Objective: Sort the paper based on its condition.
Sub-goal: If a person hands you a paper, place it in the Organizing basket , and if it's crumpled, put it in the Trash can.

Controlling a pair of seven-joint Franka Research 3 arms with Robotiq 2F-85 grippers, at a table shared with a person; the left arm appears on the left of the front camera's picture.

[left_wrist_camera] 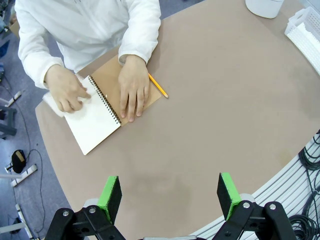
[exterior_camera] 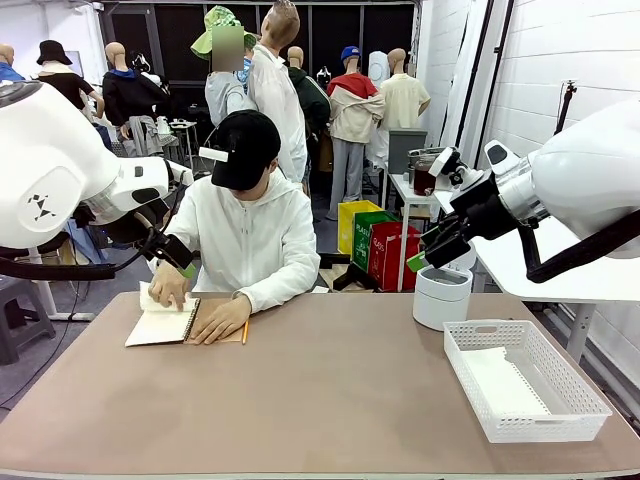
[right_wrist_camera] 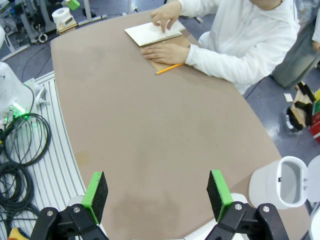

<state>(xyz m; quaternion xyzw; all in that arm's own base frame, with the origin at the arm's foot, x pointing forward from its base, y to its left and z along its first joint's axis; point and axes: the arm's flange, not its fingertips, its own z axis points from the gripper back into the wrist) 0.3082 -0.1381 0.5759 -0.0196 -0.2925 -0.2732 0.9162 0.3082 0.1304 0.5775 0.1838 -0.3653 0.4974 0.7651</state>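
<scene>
Paper (left_wrist_camera: 95, 122) in notebook (left_wrist_camera: 107, 102) under person's hands; both grippers (left_wrist_camera: 170, 196) (right_wrist_camera: 157, 195) wide open, empty. Wait for handover; approach sheet edge-on.

Two glossy white rounded arm housings: left arm (exterior_camera: 60, 165) with small black logo mark on shell, right arm (exterior_camera: 590, 175) with black wrist section and thick black cable looping below. Left gripper (left_wrist_camera: 170, 196) and right gripper (right_wrist_camera: 157, 192) alike: black linkage bodies, silver screws at pivots, bright green pads (left_wrist_camera: 111, 196) on finger ends. Small white module on right wrist, possibly camera mount, too blurred to confirm. Person (exterior_camera: 245, 235) in white long-sleeved hooded top, black cap with white tag at brim.
</scene>
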